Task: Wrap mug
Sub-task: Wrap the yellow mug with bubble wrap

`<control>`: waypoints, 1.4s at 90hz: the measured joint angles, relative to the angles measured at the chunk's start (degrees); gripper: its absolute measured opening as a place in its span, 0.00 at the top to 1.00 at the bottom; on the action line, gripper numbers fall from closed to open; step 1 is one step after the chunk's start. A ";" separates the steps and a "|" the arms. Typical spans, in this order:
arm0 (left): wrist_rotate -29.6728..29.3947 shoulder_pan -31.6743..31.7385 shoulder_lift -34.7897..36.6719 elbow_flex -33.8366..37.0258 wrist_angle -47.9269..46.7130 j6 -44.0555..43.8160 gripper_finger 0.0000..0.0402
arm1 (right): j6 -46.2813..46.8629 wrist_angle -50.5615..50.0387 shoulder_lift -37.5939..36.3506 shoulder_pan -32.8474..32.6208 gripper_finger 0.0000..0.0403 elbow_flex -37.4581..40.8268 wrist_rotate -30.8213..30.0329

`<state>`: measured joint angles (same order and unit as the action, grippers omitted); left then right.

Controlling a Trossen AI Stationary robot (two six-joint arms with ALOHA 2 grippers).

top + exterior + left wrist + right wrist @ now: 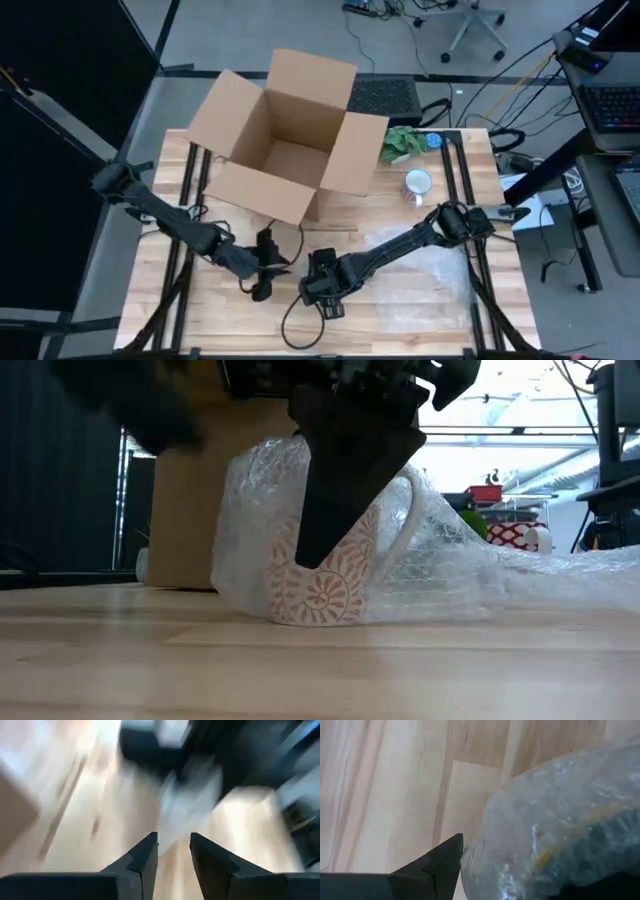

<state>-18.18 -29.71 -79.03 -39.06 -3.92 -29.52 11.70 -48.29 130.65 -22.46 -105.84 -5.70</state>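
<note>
A white mug with a red pattern (322,592) stands upright inside clear bubble wrap (470,575) near the table's front middle. In the high view my right gripper (322,288) covers it, and the wrap (440,265) trails toward the table's right. My right gripper is shut on the wrapped mug. My left gripper (262,280) stands just left of it, open, with nothing between its fingers (145,855). My right gripper comes at the wrapped mug slanting down from above. One finger (442,862) lies against the bubble wrap over the mug's side (485,855); the wrap hides the other. The mug stays upright, handle (408,510) to the right, its base on the table.
An open cardboard box (290,135) stands at the far middle. A red and white patterned mug (417,183) and a green leafy thing (400,143) sit at the far right. Bare wood lies along the near edge (400,325).
</note>
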 joint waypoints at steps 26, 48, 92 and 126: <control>-2.92 0.91 -12.42 1.99 23.25 5.25 0.74 | -0.61 0.33 0.00 0.00 0.47 0.02 -0.02; -4.29 0.99 -10.62 -0.03 25.20 12.62 0.74 | -0.65 0.39 0.00 -0.04 0.47 0.06 -0.07; -4.80 1.09 -10.46 -4.34 24.98 19.58 0.74 | -2.33 0.54 -0.02 -0.11 0.47 0.11 0.02; -2.57 3.10 -11.90 -4.84 29.49 21.79 0.74 | -3.81 1.71 0.00 -0.18 0.47 0.14 -0.07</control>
<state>-20.75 -26.61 -90.93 -43.90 25.57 -7.73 7.89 -46.58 130.65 -22.64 -105.70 -5.76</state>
